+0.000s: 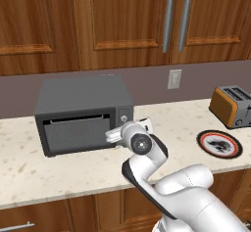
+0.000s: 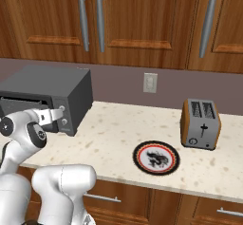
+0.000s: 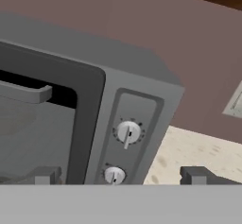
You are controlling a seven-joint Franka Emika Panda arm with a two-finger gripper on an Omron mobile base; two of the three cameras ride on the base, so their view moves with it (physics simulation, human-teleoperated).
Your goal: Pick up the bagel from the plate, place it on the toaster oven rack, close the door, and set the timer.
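— On the pale speckled stone counter [image 1: 59, 170]?
— Dark grey boxy toaster oven [image 1: 83, 112] at left, its windowed door [image 1: 77, 132] up against the front, thin light handle bar along the top edge.
— Further right?
— Round red-rimmed plate [image 1: 220, 144] with black band, lying flat; behind it, orange slot toaster [image 1: 231, 106].
— And the white arm's two-finger gripper [image 1: 112, 136]?
— Just before the oven's knob panel [image 1: 124, 116], jaws apart.
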